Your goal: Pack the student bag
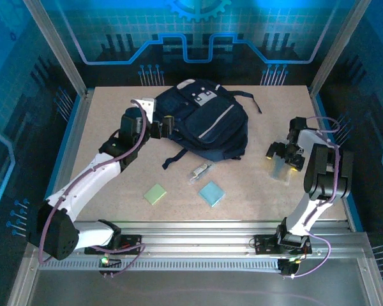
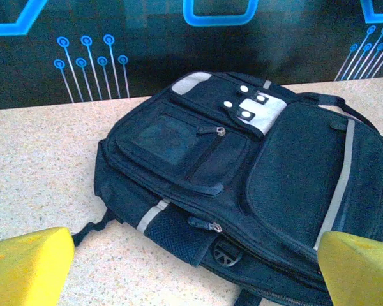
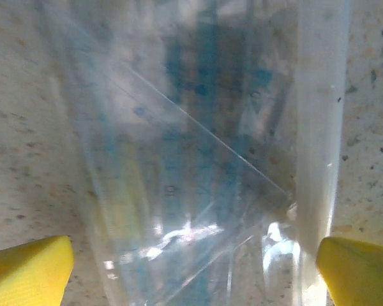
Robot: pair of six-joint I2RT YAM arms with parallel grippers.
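Left end effector stands spread just beside the left flank of the student bag, which lies flat near the middle of the counter's far edge. To the right, the right end effector, also spread, hangs over a clear plastic pouch near the right edge. The bag's soft fabric will likely sag and fold, so a zipper pull or a stiffer pocket seam looks the best hold.

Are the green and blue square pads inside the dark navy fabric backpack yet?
No, the green pad and blue pad lie on the tabletop near the backpack.
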